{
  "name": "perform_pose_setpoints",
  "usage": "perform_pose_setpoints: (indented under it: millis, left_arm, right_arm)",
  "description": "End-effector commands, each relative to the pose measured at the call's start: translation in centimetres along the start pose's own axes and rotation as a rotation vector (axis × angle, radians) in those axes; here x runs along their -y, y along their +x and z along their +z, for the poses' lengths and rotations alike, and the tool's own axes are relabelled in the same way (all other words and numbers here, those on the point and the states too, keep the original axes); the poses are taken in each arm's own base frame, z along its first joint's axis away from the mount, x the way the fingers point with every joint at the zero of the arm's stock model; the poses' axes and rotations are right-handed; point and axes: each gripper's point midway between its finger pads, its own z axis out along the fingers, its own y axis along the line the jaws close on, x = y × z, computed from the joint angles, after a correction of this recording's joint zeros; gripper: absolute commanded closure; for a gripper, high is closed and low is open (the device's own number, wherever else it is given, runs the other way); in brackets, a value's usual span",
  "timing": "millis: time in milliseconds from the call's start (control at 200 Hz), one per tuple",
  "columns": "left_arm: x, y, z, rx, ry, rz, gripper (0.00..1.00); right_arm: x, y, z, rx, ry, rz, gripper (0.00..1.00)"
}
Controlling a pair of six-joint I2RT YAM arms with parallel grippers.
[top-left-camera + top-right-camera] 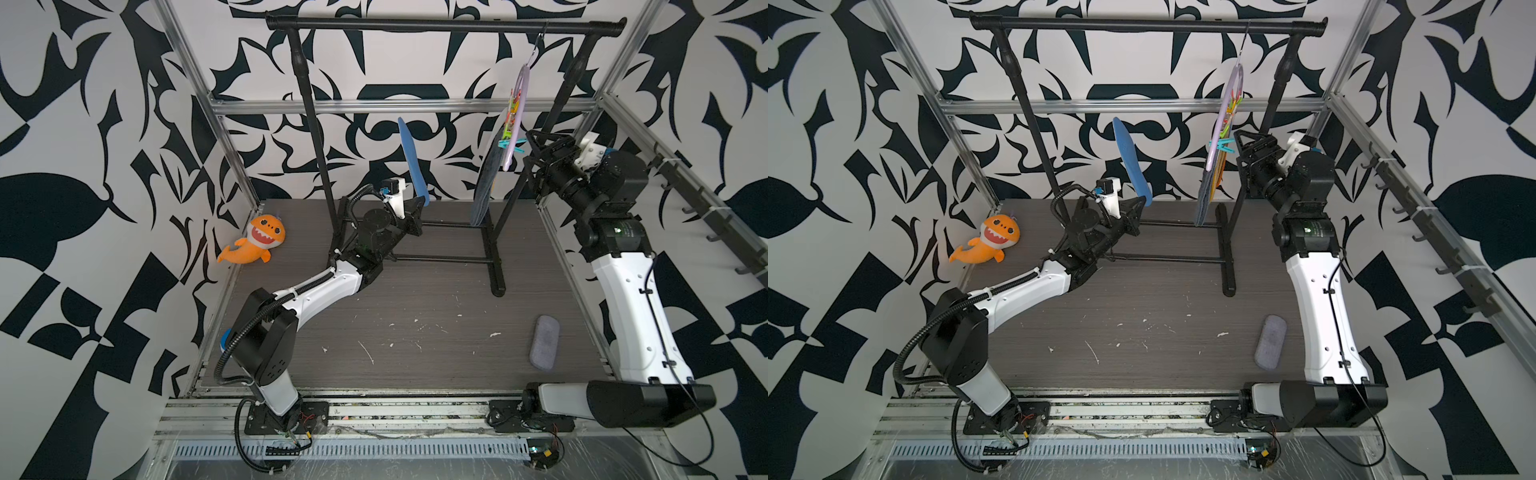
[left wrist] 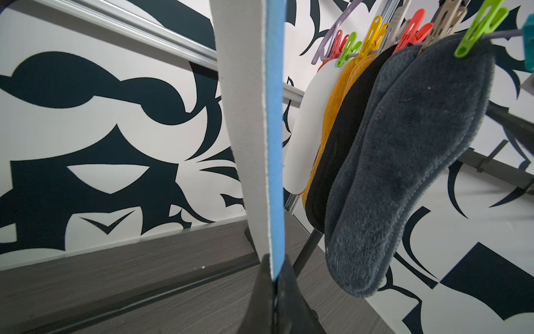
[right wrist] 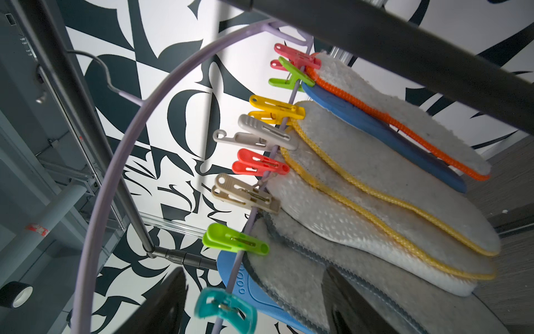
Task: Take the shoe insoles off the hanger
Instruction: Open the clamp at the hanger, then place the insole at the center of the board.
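Held insole [image 1: 411,160]: white on one face, blue on the other. It is clear of the hanger [image 1: 516,124] and well apart from it, standing near upright above the back of the bench [image 1: 415,299].
Left tool [image 1: 422,203]: clamped on the held insole's lower end. The left wrist view shows the pinch edge-on.
Pegged insoles [image 2: 404,162]: hanging in a close row we see dark grey-blue, black, fuzzy orange and white. An orange-rimmed one [image 3: 390,110] sits at the far end.
Teal peg [image 3: 225,309]: last in the row on the near end, and it looks bare to us.
Progress: we judge one insole off and the rest yet to unclip, so it is early going. The held one has not been set down.
Right tool [image 1: 530,156]: jaws spread wide and gripping nothing we can see. It sits just beside the hanger's lower end, and the teal peg shows between the jaws in the right wrist view.
Left arm: reaches low and forward over the bench, wrist tipped up.
Right arm: raised high, forearm steep, wrist levelled toward the hanger.
Rail [image 1: 444,25]: carries the hanger's hook near its right end.
Round about: an orange shark [image 1: 257,245] and a lilac-grey pad [image 1: 545,343] lie on the bench — neither concerns us.
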Motion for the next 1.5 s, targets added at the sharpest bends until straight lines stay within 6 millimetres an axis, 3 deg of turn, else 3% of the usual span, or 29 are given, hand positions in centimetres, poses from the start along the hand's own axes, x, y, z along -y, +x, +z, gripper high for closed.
perform_pose_setpoints:
  millis: [0,145,270,435,585,690,705,800,1040,1270,1495]
  left_arm:
    - [0.0,-1.3,-1.4,0.026,-0.010,-0.012,1.00]
    - [-0.6,-0.1,-3.1,-0.016,-0.039,-0.014,1.00]
    - [-1.3,1.0,-4.9,-0.058,-0.071,-0.014,1.00]
    - [-1.8,4.0,-7.4,-0.178,-0.103,0.007,1.00]
    - [-0.7,7.1,-10.1,-0.302,-0.087,0.053,1.00]
    - [-0.2,9.4,-12.2,-0.381,-0.095,0.060,1.00]
    - [0.2,8.9,-12.8,-0.370,-0.086,0.059,1.00]
    - [0.6,10.5,-14.6,-0.414,-0.084,0.050,1.00]
    - [7.0,11.9,-17.4,-0.486,0.287,-0.086,1.00]
    - [11.4,11.4,-17.8,-0.529,0.541,-0.239,1.00]
    - [12.1,9.1,-17.9,-0.501,0.661,-0.365,1.00]
  right_arm:
    - [-1.3,-0.4,-3.2,0.061,0.002,-0.098,0.22]
    - [2.1,-0.8,-6.1,0.106,0.110,-0.128,0.22]
    - [5.8,0.2,-8.8,0.101,0.227,-0.172,0.23]
    - [10.8,3.2,-11.5,0.033,0.351,-0.222,0.27]
    - [15.2,6.1,-13.2,-0.089,0.448,-0.319,0.29]
    - [18.5,8.3,-14.1,-0.179,0.494,-0.333,0.32]
    - [18.9,8.7,-14.1,-0.196,0.491,-0.332,0.32]
    - [20.4,11.4,-13.9,-0.289,0.417,-0.281,0.34]
    - [21.5,18.8,-13.0,-0.522,0.181,-0.200,0.30]
    - [17.0,26.6,-10.4,-0.703,-0.056,-0.227,0.24]
    - [15.7,27.2,-8.5,-0.684,-0.122,-0.166,0.22]
